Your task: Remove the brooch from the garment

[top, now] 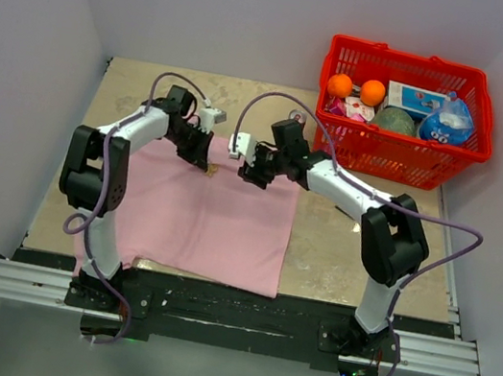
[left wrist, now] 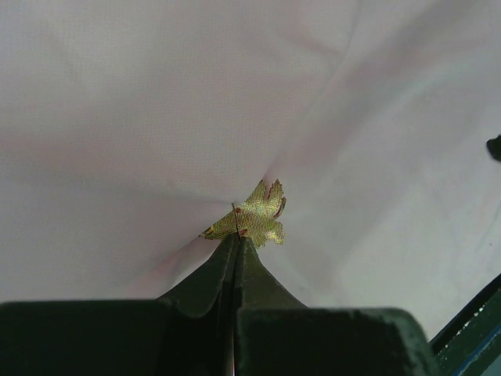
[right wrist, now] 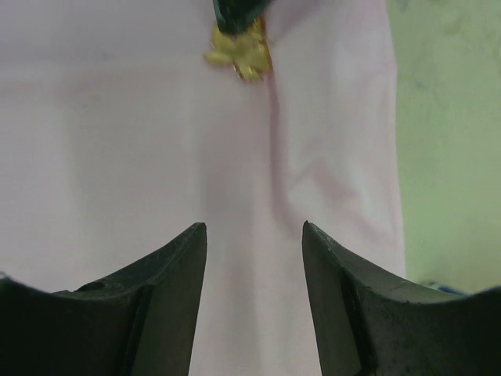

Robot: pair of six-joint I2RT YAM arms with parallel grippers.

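The pink garment (top: 215,230) lies spread on the table, left of centre. The golden leaf-shaped brooch (left wrist: 260,213) sits on it near its far edge, and the cloth puckers around it. My left gripper (left wrist: 236,235) is shut, its tips pinching the brooch's near edge. In the top view the left gripper (top: 204,158) is at the brooch (top: 210,170). My right gripper (right wrist: 254,227) is open and empty over the garment (right wrist: 117,141), a short way from the brooch (right wrist: 241,53). In the top view the right gripper (top: 243,169) faces the left one.
A red basket (top: 397,147) stands at the back right with two oranges (top: 357,89), a blue-and-white bag (top: 446,123) and other items. Bare tan table (top: 338,252) lies right of the garment. Walls close in on both sides.
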